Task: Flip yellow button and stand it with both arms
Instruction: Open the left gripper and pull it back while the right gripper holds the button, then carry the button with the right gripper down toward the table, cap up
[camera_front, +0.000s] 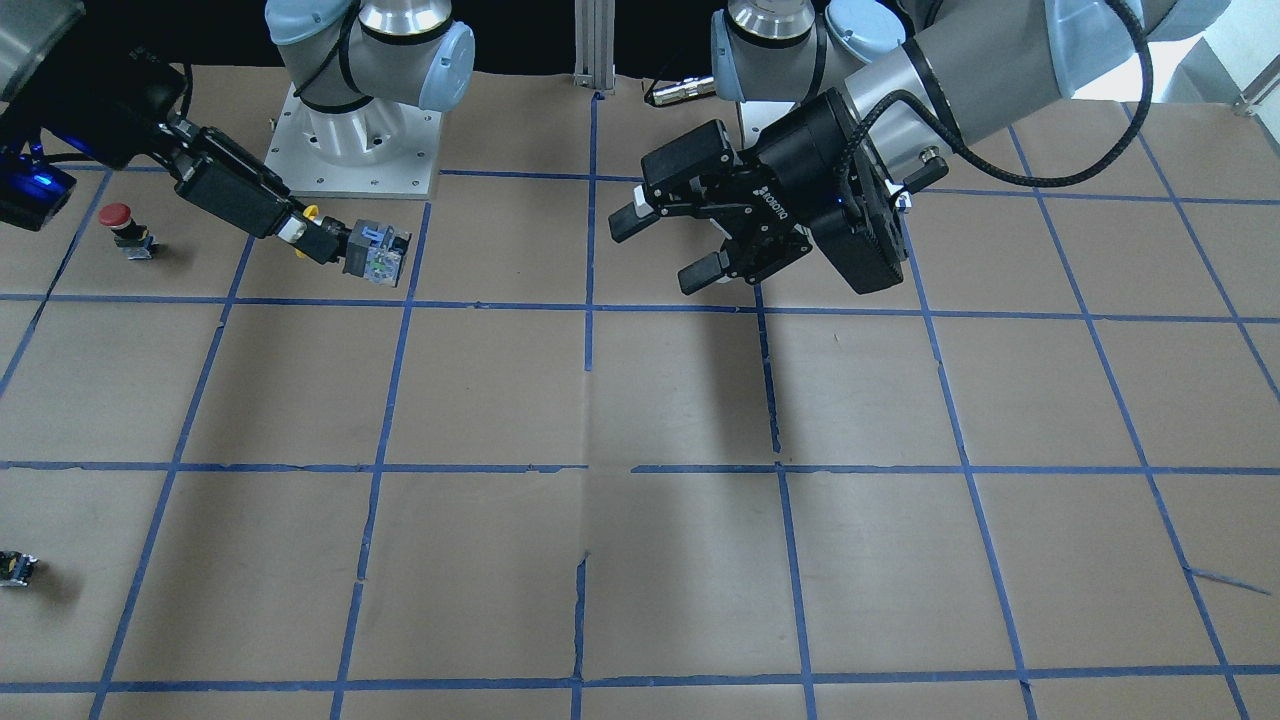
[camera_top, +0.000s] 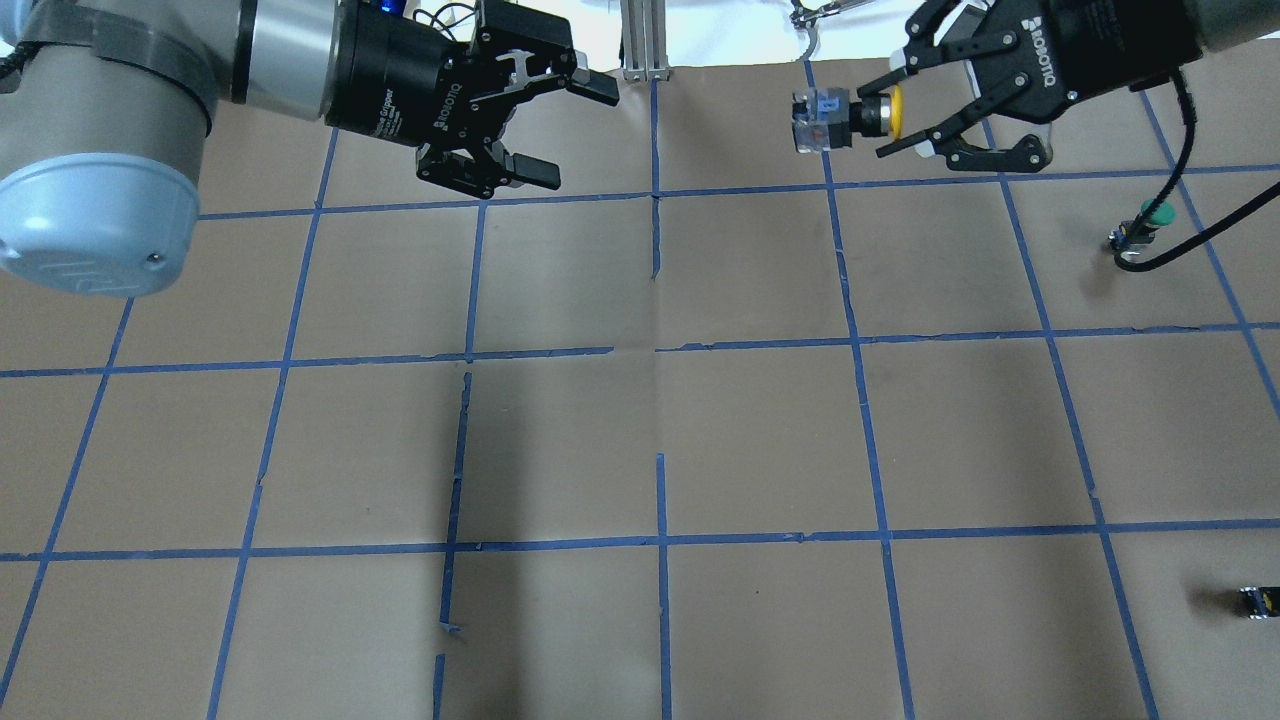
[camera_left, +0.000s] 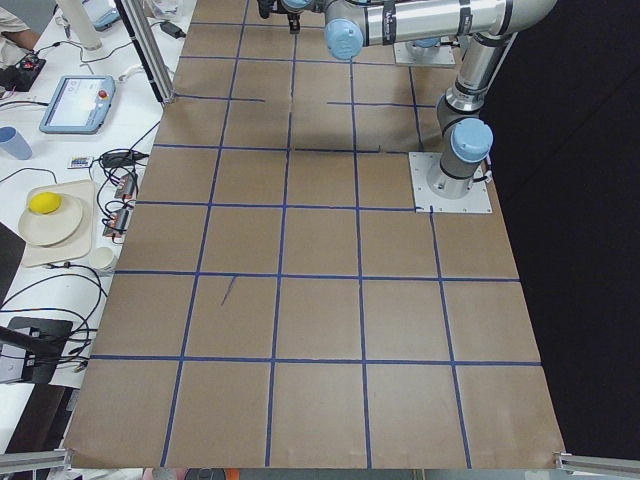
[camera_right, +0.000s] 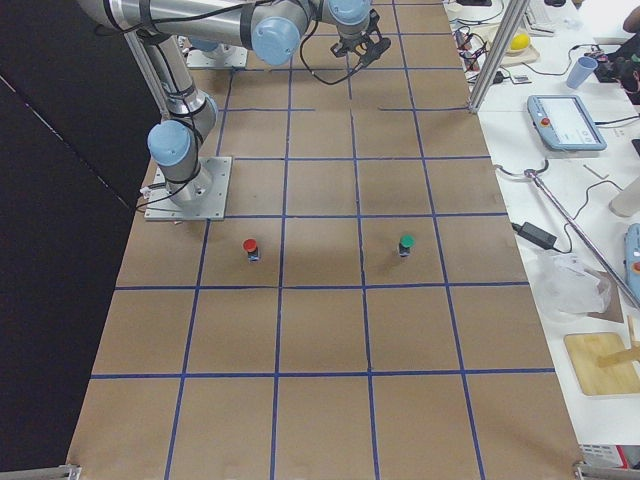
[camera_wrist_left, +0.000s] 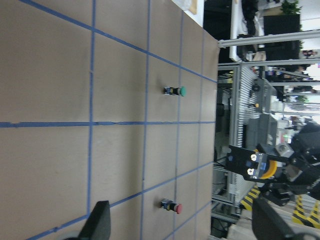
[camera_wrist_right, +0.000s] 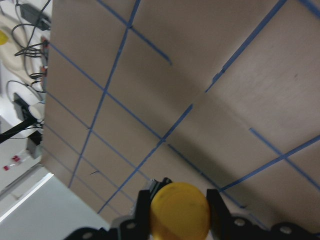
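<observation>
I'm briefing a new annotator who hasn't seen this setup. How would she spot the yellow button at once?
Over the brown gridded table, look to the robot's own right for the right gripper. The yellow button is clamped in it sideways, off the table; the red button and green button stand on the paper, untouched.

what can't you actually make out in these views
- Yellow button contact block: right wrist view, mostly hidden behind its own cap.
- Its cap: front-facing view, mostly covered by the right gripper.
- Green button: cut by the front-facing view's left edge; red button: cut by the overhead view's right edge.
- Green button: overhead, partly behind a cable.
- Left gripper: exterior left view, cut by the top edge.
</observation>
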